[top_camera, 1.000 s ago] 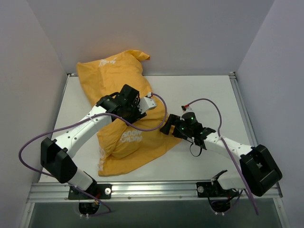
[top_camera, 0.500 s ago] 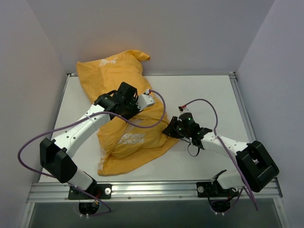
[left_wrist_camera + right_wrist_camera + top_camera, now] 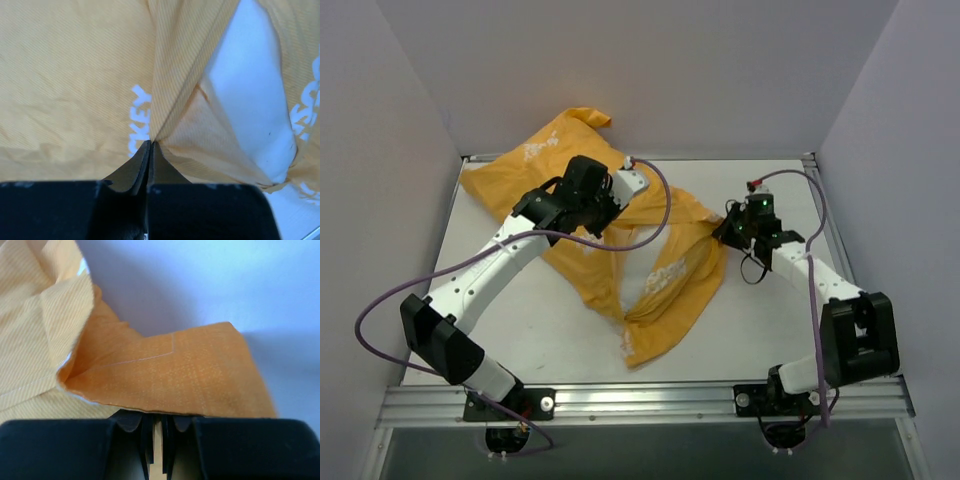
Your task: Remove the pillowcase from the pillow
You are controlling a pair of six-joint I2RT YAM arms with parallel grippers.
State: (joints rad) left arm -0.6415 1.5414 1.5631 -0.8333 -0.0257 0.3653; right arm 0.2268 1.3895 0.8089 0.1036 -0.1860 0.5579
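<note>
Left gripper pinches a pillowcase fold; right gripper clamps its hem; we see it spanning between them.

left arm extended forward, left gripper clamped on pillowcase | right arm reaching forward, right gripper clamped on same
</note>
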